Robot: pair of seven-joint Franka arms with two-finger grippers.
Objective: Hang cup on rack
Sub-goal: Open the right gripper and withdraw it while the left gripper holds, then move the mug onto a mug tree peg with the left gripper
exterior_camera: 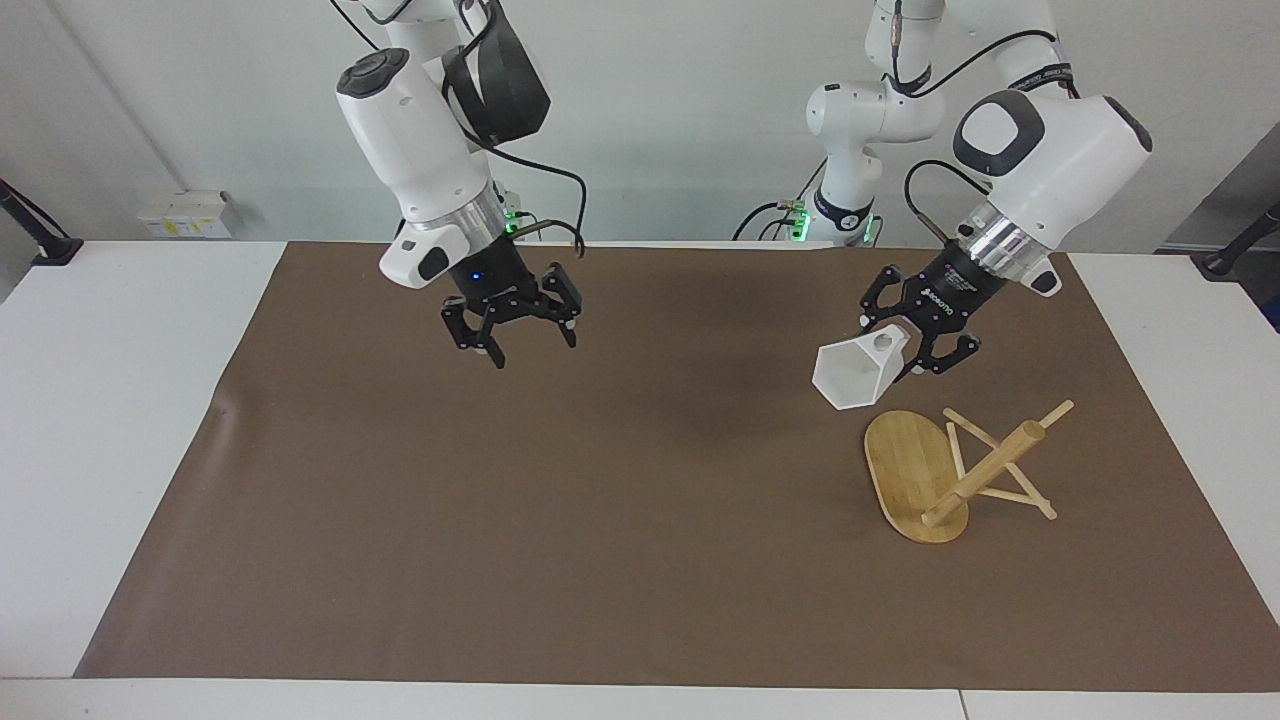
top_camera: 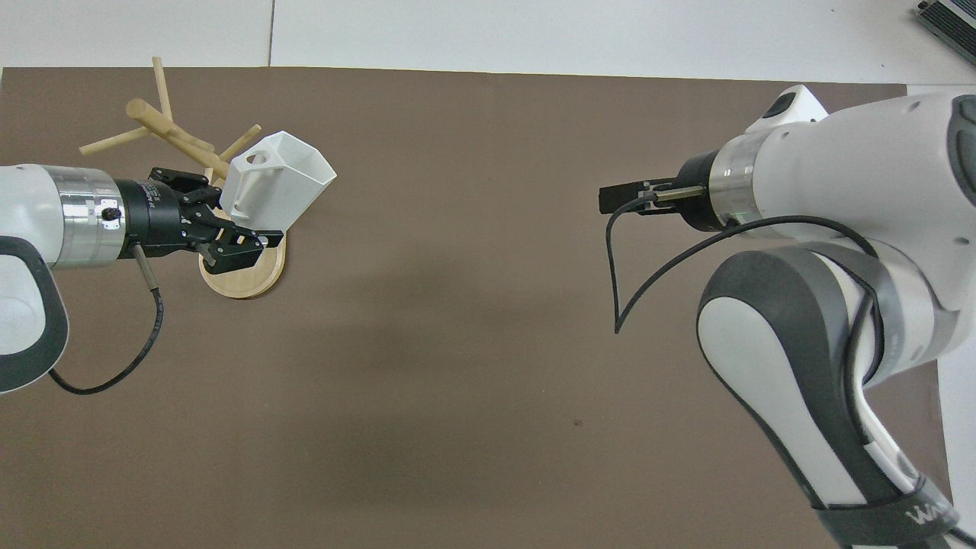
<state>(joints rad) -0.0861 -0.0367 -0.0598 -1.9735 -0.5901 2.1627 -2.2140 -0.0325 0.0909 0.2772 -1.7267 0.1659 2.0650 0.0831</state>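
Robotics lab: bench-mounted arms [exterior_camera: 430,130], bare walls

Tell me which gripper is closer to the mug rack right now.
Left. The left gripper, shut on the cup, hangs just above the rack. The right gripper is open and empty over the brown mat toward the right arm's end.

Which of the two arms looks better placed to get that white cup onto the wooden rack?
The left: its gripper already holds the cup just above the rack. The right gripper hangs empty over bare mat.
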